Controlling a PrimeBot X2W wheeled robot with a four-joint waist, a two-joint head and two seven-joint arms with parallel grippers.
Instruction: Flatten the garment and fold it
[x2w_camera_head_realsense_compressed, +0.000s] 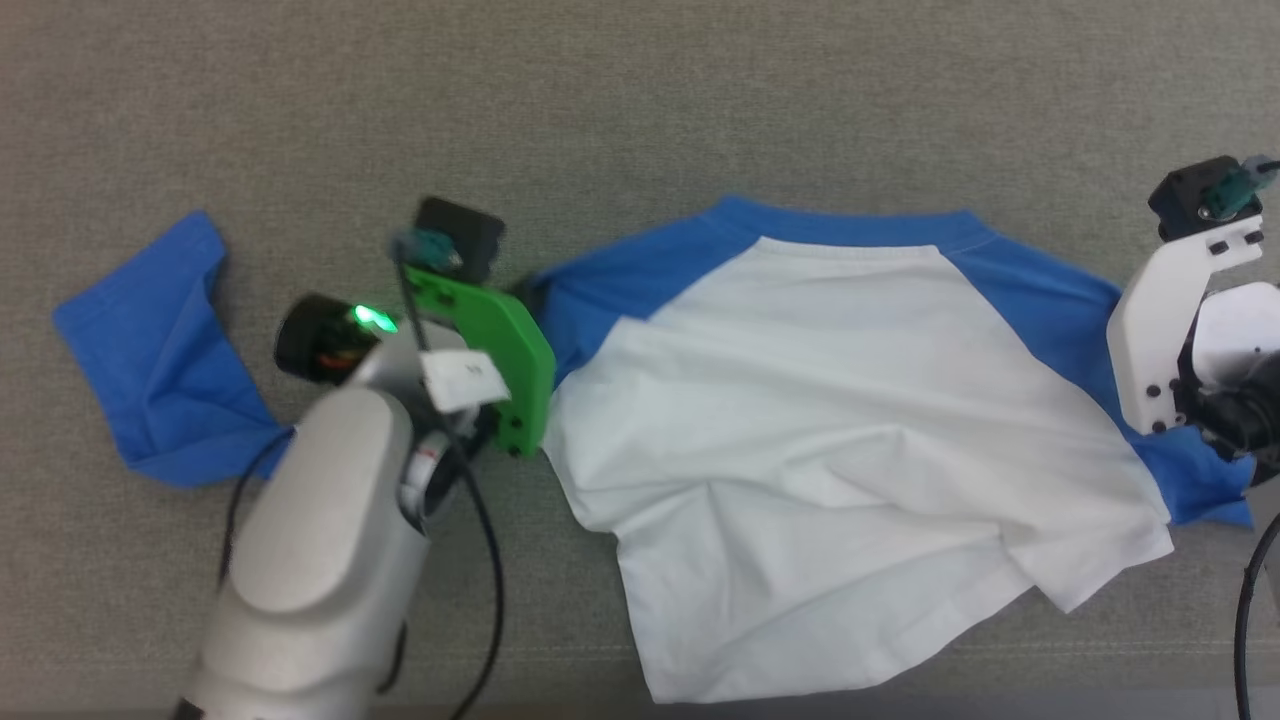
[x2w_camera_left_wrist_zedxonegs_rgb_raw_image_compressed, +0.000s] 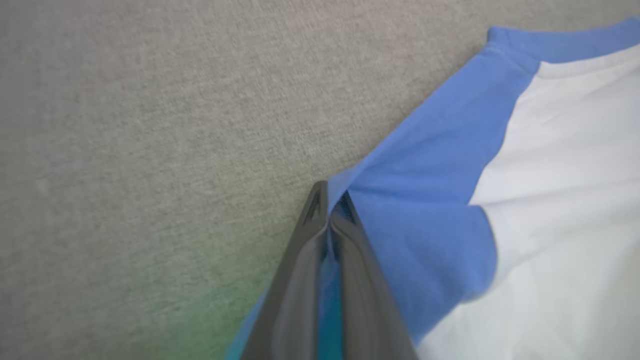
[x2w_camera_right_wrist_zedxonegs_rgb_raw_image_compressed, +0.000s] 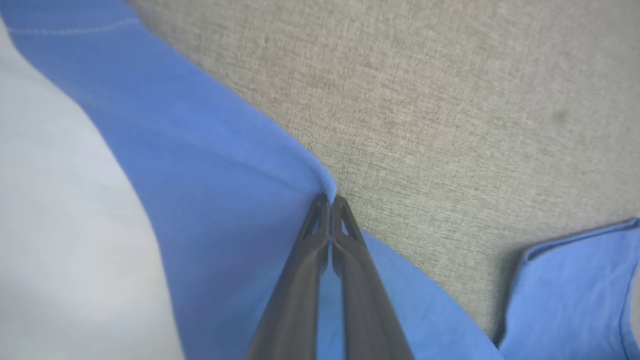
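Shirt (x2w_camera_head_realsense_compressed: 850, 420): lies rumpled, neckband away from you, toward the far edge of the tabletop (x2w_camera_head_realsense_compressed: 640, 100), long axis left to right between your arms; left pincer (x2w_camera_left_wrist_zedxonegs_rgb_raw_image_compressed: 328, 192) clamps its blue shoulder at one end, right pincer (x2w_camera_right_wrist_zedxonegs_rgb_raw_image_compressed: 330, 200) the other, so the pull likely goes outward.
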